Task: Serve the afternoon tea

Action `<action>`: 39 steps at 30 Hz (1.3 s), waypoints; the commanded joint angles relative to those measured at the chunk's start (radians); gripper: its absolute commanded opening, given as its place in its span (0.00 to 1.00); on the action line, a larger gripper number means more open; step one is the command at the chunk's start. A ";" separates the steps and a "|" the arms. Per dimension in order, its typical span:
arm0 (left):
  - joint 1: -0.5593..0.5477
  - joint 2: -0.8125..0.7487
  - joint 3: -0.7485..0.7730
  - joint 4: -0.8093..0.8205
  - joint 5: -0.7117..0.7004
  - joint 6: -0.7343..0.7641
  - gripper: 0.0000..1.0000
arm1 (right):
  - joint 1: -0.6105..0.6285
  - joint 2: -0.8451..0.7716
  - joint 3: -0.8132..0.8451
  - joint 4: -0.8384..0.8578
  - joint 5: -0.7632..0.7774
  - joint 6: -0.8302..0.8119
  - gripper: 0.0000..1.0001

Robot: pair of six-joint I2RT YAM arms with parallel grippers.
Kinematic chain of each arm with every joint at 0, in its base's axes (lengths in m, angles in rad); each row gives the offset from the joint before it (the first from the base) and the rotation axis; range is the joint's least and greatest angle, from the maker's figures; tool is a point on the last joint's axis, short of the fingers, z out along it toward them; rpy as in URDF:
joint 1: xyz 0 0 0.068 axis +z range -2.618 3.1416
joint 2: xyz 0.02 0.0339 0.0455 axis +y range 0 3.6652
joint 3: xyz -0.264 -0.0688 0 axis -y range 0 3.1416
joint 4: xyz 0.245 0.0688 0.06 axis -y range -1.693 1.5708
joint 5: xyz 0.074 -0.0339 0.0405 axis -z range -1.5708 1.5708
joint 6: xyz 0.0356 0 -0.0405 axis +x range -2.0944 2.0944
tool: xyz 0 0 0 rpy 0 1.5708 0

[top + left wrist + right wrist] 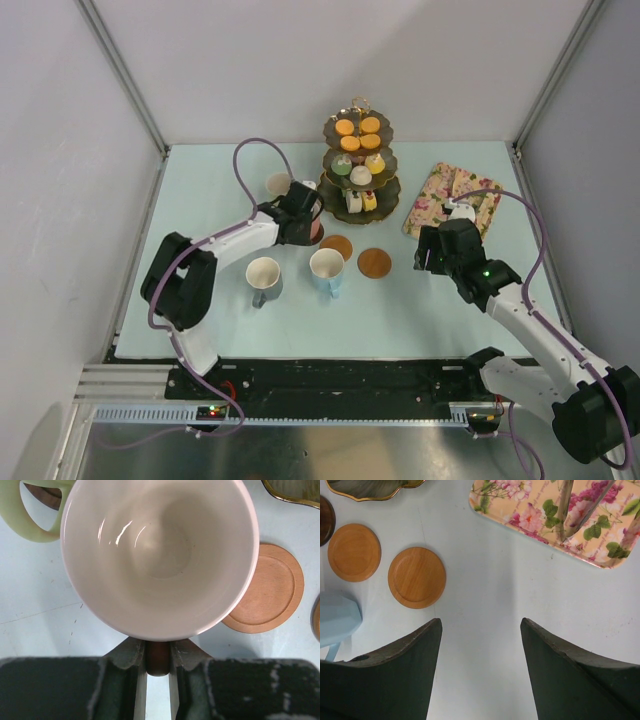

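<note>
The left tool [157, 655] clamps the handle of a mug [160, 555], its outer colour hidden; the right tool [481, 630] stands wide apart.

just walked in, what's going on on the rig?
The left gripper is shut on the handle of the pink mug, holding it beside the yellow-green mug near the three-tier stand. The right gripper is open over the table, holding nothing. The grey mug and blue mug stand off the two bare coasters.
</note>
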 commanded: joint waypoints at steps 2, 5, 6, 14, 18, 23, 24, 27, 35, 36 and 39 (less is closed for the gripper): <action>0.006 -0.022 0.050 -0.039 0.020 0.008 0.04 | -0.004 -0.008 0.013 -0.005 -0.001 0.005 0.70; 0.006 -0.026 0.052 -0.041 0.023 0.008 0.10 | -0.004 -0.012 0.013 -0.006 0.002 0.007 0.70; 0.006 -0.029 0.048 -0.041 0.023 0.008 0.13 | -0.004 -0.012 0.013 -0.007 0.002 0.007 0.70; 0.004 -0.057 0.023 -0.040 0.026 -0.006 0.38 | -0.004 -0.011 0.012 -0.005 0.002 0.011 0.70; 0.004 -0.086 0.022 -0.041 0.005 -0.013 0.50 | -0.004 -0.012 0.013 -0.004 0.002 0.014 0.70; 0.007 -0.130 0.038 -0.056 -0.012 -0.019 0.59 | -0.004 -0.018 0.013 -0.008 -0.003 0.015 0.70; 0.010 -0.138 0.041 -0.063 -0.010 -0.021 0.60 | -0.004 -0.021 0.013 -0.009 -0.004 0.015 0.70; 0.020 -0.169 0.053 -0.080 0.005 -0.028 0.64 | -0.004 -0.028 0.013 -0.012 -0.014 0.013 0.70; 0.112 -0.301 0.051 -0.137 0.092 -0.058 0.72 | 0.060 -0.049 0.013 -0.006 -0.028 0.011 0.71; 0.133 -0.318 0.048 -0.147 0.107 -0.062 0.73 | 0.077 -0.048 0.013 -0.005 -0.025 0.012 0.70; 0.182 -0.389 0.035 -0.173 0.133 -0.075 0.76 | 0.139 -0.039 0.013 0.001 -0.020 0.017 0.71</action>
